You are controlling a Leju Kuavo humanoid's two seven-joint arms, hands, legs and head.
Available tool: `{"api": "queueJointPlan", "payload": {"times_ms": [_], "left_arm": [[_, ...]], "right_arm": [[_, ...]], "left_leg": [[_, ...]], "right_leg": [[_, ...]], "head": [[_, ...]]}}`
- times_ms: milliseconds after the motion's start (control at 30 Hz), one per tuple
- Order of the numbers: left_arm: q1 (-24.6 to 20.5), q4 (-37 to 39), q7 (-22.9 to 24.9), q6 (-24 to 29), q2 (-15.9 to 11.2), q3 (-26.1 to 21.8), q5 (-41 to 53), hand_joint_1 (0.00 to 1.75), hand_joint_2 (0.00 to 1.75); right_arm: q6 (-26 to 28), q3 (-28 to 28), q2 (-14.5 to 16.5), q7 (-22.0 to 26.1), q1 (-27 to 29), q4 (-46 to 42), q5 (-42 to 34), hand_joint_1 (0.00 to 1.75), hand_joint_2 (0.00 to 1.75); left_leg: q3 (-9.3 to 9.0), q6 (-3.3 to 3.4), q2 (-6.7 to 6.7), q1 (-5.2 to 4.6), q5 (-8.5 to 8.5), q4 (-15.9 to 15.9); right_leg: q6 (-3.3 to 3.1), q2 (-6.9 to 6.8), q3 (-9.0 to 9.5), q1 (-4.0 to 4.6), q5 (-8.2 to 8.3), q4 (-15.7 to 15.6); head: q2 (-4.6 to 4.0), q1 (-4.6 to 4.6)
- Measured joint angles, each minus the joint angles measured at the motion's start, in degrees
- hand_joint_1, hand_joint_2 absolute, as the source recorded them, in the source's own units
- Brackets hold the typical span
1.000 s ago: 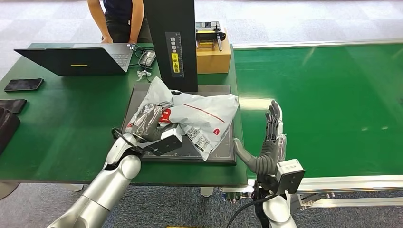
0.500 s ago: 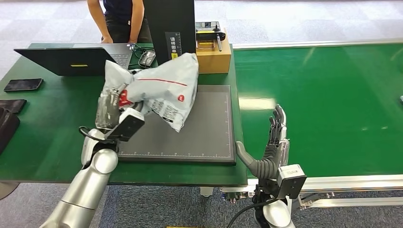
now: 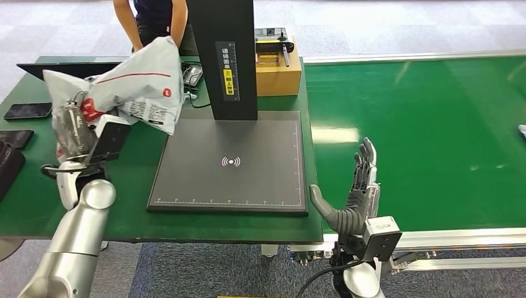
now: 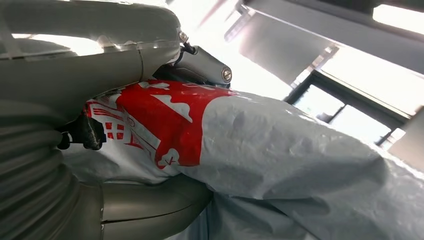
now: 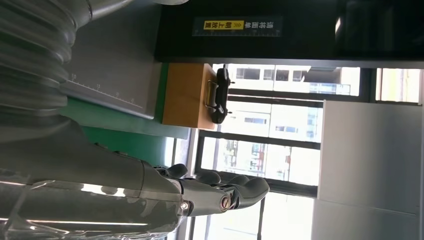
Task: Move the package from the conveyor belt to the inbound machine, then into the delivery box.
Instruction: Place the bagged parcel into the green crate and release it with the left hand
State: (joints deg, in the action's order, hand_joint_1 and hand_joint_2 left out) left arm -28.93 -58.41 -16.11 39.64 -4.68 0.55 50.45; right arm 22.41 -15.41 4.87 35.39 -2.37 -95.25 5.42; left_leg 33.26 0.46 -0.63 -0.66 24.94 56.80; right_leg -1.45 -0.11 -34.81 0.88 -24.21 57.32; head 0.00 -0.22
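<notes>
The package (image 3: 133, 81), a grey plastic mailer with red print, is up in the air over the left side of the bench (image 3: 142, 133), and I see my left hand (image 3: 74, 127) gripping its crumpled lower end. In the left wrist view the thumb and fingers are wrapped around the bag (image 4: 280, 165), red logo right against the palm. The mailer hangs clear of the inbound machine's dark scan plate (image 3: 232, 164), which lies flat with a small white symbol at its centre; the black upright column (image 3: 226, 56) stands at the plate's far edge. My right hand (image 3: 356, 186) is raised at the seam between the bench and the green conveyor belt (image 3: 422, 130), fingers straight and spread, thumb out toward the plate, holding nothing. Behind the column I see a cardboard box (image 3: 279, 68), and a person (image 3: 155, 18) stands at the far side by a laptop (image 3: 68, 69). A phone (image 3: 28, 111) lies at the bench's left edge.
</notes>
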Motion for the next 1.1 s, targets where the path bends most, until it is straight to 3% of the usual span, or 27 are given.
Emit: {"api": "queueJointPlan", "payload": {"times_ms": [400, 900, 1033, 1100], "left_arm": [[-3.85, 8.34, -0.05, 0.28, -1.7, -20.49, 1.87, 1.75, 1.75], [-9.74, 18.56, 1.73, 0.3, -3.18, -36.27, 10.67, 1.75, 1.75], [-10.31, 19.92, 1.84, 0.3, -3.23, -37.9, 11.03, 0.04, 1.75], [-10.6, 20.39, 2.14, 0.3, -3.23, -38.47, 11.74, 0.0, 1.75]], "right_arm": [[1.22, -0.26, -0.19, 2.29, -0.27, 1.25, -1.34, 0.0, 1.75], [4.15, -1.98, -0.35, 1.38, -2.27, 2.23, -1.03, 0.0, 1.75], [4.23, -2.42, -0.38, 1.35, -2.54, 2.23, -0.98, 0.0, 1.75], [4.26, -2.54, -0.39, 1.33, -2.64, 2.24, -0.98, 0.0, 1.75]], "left_leg": [[0.07, -0.06, 0.02, 0.07, -0.04, -0.01], [0.13, -0.06, 0.04, 0.07, -0.04, 0.02], [0.13, -0.06, 0.03, 0.07, -0.04, 0.02], [0.13, -0.06, 0.03, 0.07, -0.04, 0.02]], "right_leg": [[-0.02, -0.02, -0.05, 0.06, 0.01, 0.0], [-0.03, -0.04, -0.1, 0.06, 0.02, 0.0], [-0.03, -0.03, -0.1, 0.06, 0.02, 0.0], [-0.03, -0.03, -0.09, 0.06, 0.02, 0.0]], "head": [[0.0, -0.01], [0.0, -0.01], [0.0, 0.0], [0.0, 0.0]]}}
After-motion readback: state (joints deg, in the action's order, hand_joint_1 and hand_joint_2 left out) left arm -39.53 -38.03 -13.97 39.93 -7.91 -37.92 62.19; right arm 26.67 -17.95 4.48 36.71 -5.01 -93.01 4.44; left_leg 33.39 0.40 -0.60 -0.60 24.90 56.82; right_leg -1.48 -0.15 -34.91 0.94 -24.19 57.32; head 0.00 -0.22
